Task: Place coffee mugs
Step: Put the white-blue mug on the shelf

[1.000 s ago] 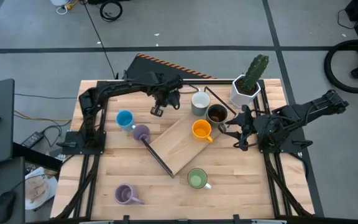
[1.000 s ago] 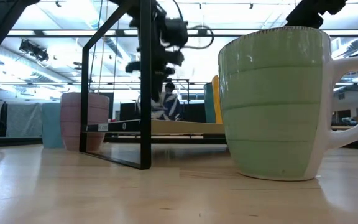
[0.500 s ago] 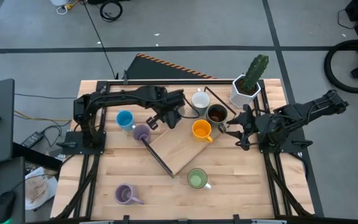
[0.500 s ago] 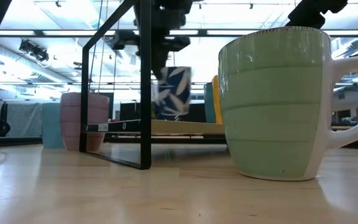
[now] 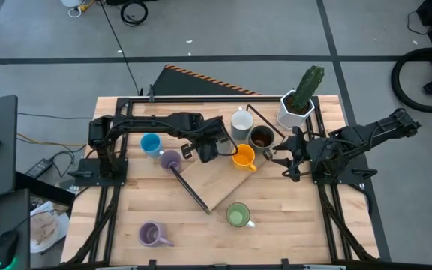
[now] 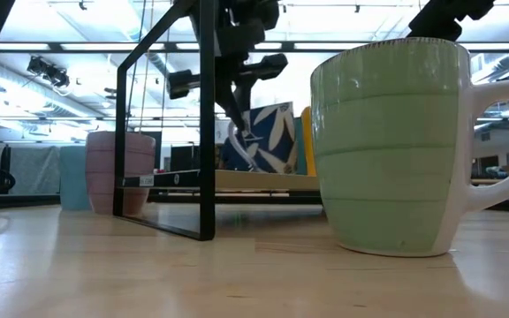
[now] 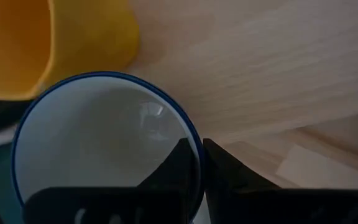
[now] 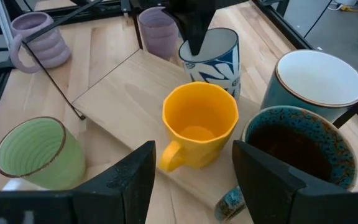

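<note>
My left gripper (image 5: 209, 148) is shut on a white mug with blue leaves (image 8: 212, 55) and a blue rim, just over the wooden board (image 5: 217, 180) beside the orange mug (image 5: 244, 157). Behind the orange mug stand a dark brown mug (image 5: 261, 137) and a pale mug (image 5: 241, 124) on their bases. A blue mug (image 5: 150, 143) and a lilac mug (image 5: 170, 159) stand left of the board, a green mug (image 5: 237, 216) and a second lilac mug (image 5: 151, 235) nearer the front. My right gripper (image 5: 288, 154) waits open at the right, facing the orange mug. My left gripper holds the leaf mug by its rim (image 7: 193, 132), one finger (image 7: 178, 163) inside the mug and one (image 7: 224, 175) outside the wall. The fingers come steeply from above (image 8: 194, 28). The mug (image 6: 268, 137) hangs tilted, its base close over the board; I cannot tell whether it touches.
A black wire frame (image 5: 190, 187) runs along the board's left edge and stands upright in the low view (image 6: 206, 124). A white pot with a green cactus (image 5: 300, 101) stands at the far right. Bare table lies at the front between the green and lilac mugs.
My left gripper has carried the leaf mug from the far side, near the pale mug, toward the near edge and a little right, over the board beside the orange mug. Its wrist has rolled, and the mug now hangs tilted instead of upright.
</note>
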